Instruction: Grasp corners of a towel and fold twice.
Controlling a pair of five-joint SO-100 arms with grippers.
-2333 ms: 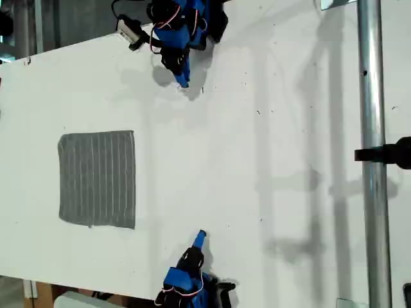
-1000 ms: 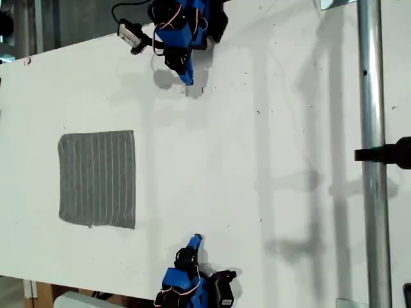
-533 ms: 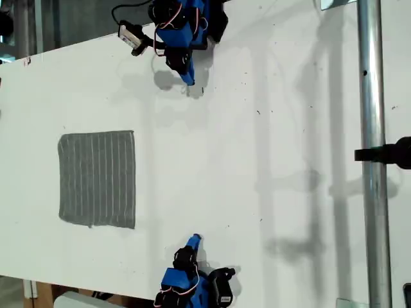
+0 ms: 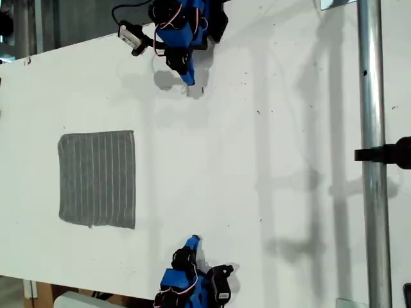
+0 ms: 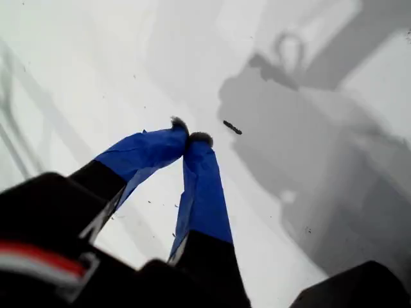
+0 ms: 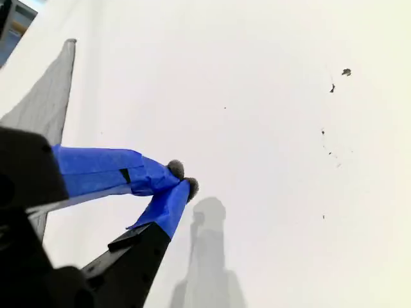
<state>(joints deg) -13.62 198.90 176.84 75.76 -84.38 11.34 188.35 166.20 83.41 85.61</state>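
Not yet begun, by the look of it: no fold to be seen in the towel [image 4: 97, 179], spread flat as a single grey striped square at the middle left of the exterior view, on the white table [image 4: 257, 160]. All four corners [image 4: 133, 133] lying loose on the tabletop, none lifted or pinched. Well apart from the cloth, one arm [image 4: 183, 38] at the upper edge of the exterior view and another [image 4: 189, 282] at the lower edge. My first gripper [image 5: 191, 136] pressed together at the tips, pinching nothing, over bare table with a small dark mark just beside it. My second gripper [image 6: 183, 179] likewise pressed together and empty, with only a sliver of the towel in sight beyond it. Left to do, judging from this: reach the corners, grasp them, and make both folds.
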